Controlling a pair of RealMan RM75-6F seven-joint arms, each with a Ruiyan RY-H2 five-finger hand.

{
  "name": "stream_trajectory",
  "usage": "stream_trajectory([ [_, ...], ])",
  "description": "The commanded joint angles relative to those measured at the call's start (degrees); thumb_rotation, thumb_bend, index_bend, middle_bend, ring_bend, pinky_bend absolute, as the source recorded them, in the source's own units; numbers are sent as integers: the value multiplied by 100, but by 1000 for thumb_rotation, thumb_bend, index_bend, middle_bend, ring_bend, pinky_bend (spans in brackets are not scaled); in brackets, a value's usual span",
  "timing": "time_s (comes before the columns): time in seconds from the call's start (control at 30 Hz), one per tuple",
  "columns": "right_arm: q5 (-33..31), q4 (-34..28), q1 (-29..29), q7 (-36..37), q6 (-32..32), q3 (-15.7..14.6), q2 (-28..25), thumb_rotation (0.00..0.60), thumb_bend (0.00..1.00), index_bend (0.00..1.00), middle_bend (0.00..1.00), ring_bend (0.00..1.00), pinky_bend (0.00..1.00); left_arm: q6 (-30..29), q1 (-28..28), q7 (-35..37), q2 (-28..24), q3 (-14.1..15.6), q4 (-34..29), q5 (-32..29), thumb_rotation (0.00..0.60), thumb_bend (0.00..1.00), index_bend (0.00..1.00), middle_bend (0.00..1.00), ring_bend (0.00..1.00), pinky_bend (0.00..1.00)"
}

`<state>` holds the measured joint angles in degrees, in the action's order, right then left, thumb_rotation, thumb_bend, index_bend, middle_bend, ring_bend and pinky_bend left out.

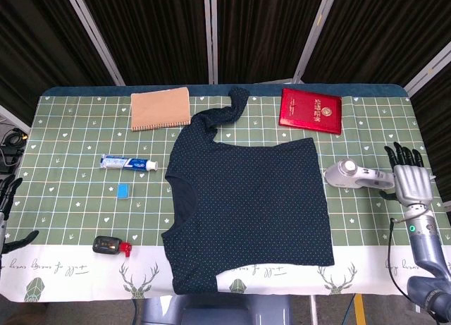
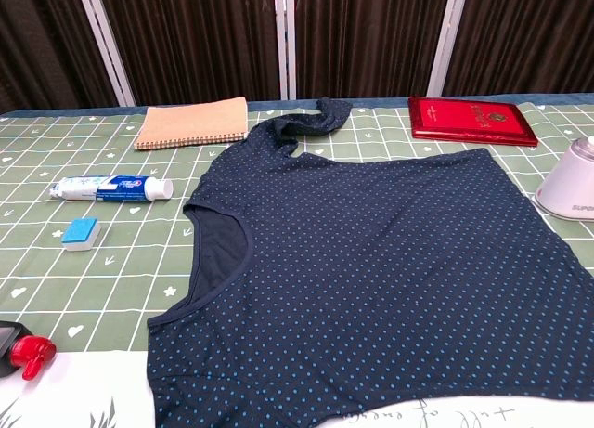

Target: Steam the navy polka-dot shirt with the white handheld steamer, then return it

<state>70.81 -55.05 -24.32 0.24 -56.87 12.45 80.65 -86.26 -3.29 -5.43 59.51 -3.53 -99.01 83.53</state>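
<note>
The navy polka-dot shirt (image 1: 250,205) lies flat in the middle of the table, one sleeve bunched toward the far edge; in the chest view the shirt (image 2: 371,279) fills most of the frame. The white handheld steamer (image 1: 358,175) lies on its side to the right of the shirt, and only the head of the steamer (image 2: 571,191) shows at the chest view's right edge. My right hand (image 1: 407,180) hovers just beyond the steamer's handle end, fingers spread, holding nothing. My left hand (image 1: 7,201) shows only partly at the left edge, fingers apart and empty.
A tan notebook (image 1: 161,108) and a red booklet (image 1: 311,111) lie along the far side. A toothpaste tube (image 1: 129,163), a small blue block (image 1: 122,191) and a black-and-red item (image 1: 110,246) lie to the left of the shirt. A cord trails off the steamer's right.
</note>
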Motion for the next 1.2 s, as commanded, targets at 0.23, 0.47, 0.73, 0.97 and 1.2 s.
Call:
stream_trajectory([
  [0.23, -63, 1066, -436, 90, 587, -52, 749, 600, 479, 134, 89, 0, 0, 185, -96, -126, 72, -84, 40, -261, 600, 0, 0, 0, 0, 0],
  [0.47, 9, 1618, -548, 111, 664, -112, 1056, 600, 494, 137, 92, 0, 0, 243, -129, -150, 88, -105, 60, -345, 600, 0, 0, 0, 0, 0],
  [0.73, -154, 2387, -740, 33, 995, -21, 1546, 600, 504, 139, 104, 0, 0, 267, -146, -157, 95, -108, 67, -379, 600, 0, 0, 0, 0, 0],
  [0.97, -249, 2905, -880, 262, 1100, 123, 1885, 600, 572, 156, 130, 20, 1, 300, -165, -188, 113, -125, 89, -453, 600, 0, 0, 0, 0, 0],
  [1.2, -265, 3274, -998, 345, 1336, 156, 2070, 600, 629, 226, 316, 235, 158, 359, -193, -200, 129, -136, 114, -520, 600, 0, 0, 0, 0, 0],
])
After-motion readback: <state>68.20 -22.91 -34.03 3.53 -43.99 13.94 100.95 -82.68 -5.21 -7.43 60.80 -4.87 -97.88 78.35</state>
